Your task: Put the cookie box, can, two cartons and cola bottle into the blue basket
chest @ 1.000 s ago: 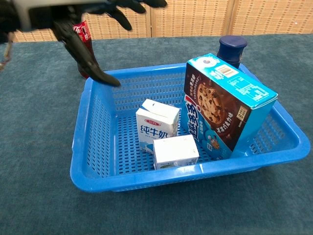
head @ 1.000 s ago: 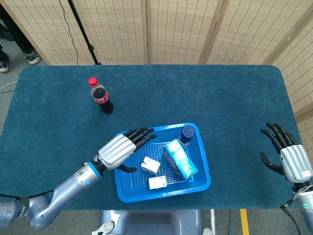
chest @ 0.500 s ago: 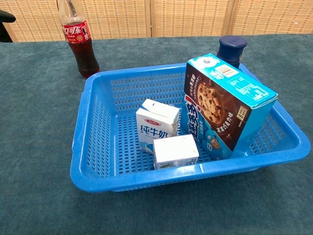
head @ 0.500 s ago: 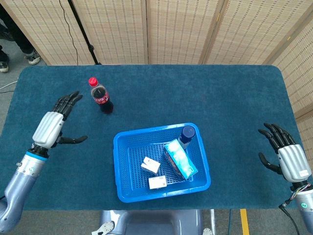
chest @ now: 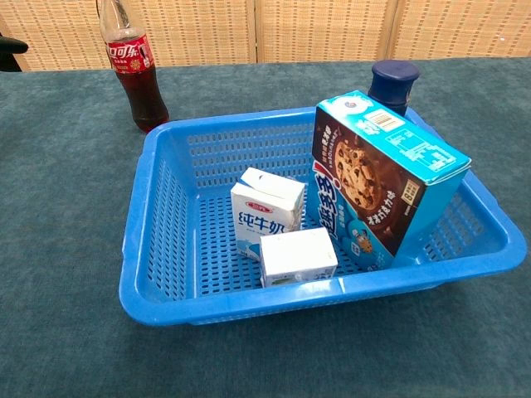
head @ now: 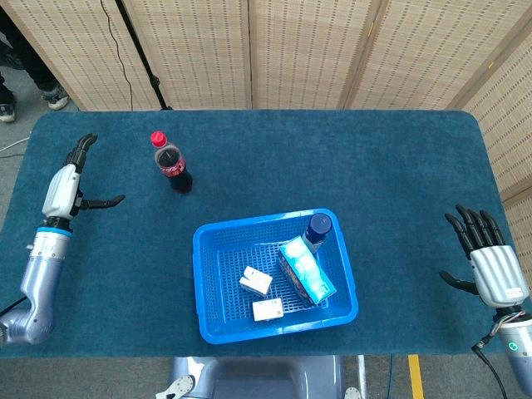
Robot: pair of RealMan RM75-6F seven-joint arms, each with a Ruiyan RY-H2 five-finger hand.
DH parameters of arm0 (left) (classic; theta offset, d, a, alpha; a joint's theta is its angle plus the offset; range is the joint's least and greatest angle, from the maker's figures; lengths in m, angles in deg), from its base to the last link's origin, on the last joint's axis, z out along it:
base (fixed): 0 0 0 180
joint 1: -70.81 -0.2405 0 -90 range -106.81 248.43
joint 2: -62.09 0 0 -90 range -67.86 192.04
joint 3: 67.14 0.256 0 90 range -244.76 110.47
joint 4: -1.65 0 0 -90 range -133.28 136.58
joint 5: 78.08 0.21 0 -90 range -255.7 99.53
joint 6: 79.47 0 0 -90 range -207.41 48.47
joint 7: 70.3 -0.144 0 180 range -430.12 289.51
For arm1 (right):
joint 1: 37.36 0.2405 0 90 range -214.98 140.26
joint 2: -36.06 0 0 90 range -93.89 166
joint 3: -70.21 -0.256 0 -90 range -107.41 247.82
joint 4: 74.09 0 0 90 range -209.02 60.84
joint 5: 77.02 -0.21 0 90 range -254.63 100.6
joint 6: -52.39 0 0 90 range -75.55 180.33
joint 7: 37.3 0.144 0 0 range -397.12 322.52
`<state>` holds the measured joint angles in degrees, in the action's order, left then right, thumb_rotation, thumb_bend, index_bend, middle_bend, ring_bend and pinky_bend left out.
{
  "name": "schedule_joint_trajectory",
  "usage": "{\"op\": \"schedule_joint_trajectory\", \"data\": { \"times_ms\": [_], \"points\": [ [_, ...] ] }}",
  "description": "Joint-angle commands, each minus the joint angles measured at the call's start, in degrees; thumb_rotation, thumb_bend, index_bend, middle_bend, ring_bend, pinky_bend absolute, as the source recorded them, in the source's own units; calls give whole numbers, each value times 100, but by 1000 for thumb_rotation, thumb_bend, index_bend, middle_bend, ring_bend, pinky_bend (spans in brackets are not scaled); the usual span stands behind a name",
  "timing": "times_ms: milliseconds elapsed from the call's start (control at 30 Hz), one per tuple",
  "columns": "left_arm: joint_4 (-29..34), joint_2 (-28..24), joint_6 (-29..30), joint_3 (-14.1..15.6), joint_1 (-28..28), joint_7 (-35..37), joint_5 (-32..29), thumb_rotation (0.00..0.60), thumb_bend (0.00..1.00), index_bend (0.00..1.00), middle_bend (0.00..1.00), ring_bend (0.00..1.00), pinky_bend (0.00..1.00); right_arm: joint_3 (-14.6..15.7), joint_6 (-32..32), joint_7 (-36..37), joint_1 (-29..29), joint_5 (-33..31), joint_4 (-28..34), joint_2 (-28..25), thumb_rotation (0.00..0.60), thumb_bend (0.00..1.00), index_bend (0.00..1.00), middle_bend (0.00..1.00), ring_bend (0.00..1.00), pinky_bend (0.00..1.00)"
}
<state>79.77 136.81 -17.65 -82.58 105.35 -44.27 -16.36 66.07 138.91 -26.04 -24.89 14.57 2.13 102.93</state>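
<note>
Left hand (head: 63, 189) and right hand (head: 492, 266): fingers spread, empty, at opposite table (head: 391, 166) edges. Cola bottle (head: 170, 163) upright outside the blue basket (head: 209, 320). Chest view shows neither hand clearly.

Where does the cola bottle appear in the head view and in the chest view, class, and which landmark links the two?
Head view: cola bottle stands upright, upper left, outside the blue basket.
Chest view: it stands top left, behind the basket's far left corner.
Shared landmark: the cookie box inside the basket.
</note>
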Motion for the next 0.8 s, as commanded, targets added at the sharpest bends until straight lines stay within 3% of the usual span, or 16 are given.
{"op": "schedule_joint_trajectory", "data": {
  "times_ms": [33,367,700,767,800],
  "points": [
    [-477,334,-486,-181,268,199,-180,600,0,0,0,0,0,12,-106,-36,19,-52,47,-34,600,0,38,0,0,0],
    [-1779,1168,-1404,-475,913,844,-29,600,0,0,0,0,0,20,-181,-70,31,-63,104,-75,600,0,37,0,0,0],
    [-2605,1772,-1980,-526,1349,1435,301,600,3,0,0,0,0,24,-230,-123,28,-85,146,-92,600,0,39,0,0,0],
    [-2761,1900,-2077,-516,1432,1508,359,600,40,0,0,0,0,20,-242,-122,28,-97,152,-93,600,0,40,0,0,0],
    [-2842,1957,-2128,-496,1471,1515,392,600,107,0,0,0,4,17,-261,-111,33,-110,151,-91,600,0,42,0,0,0]
  ]
}}
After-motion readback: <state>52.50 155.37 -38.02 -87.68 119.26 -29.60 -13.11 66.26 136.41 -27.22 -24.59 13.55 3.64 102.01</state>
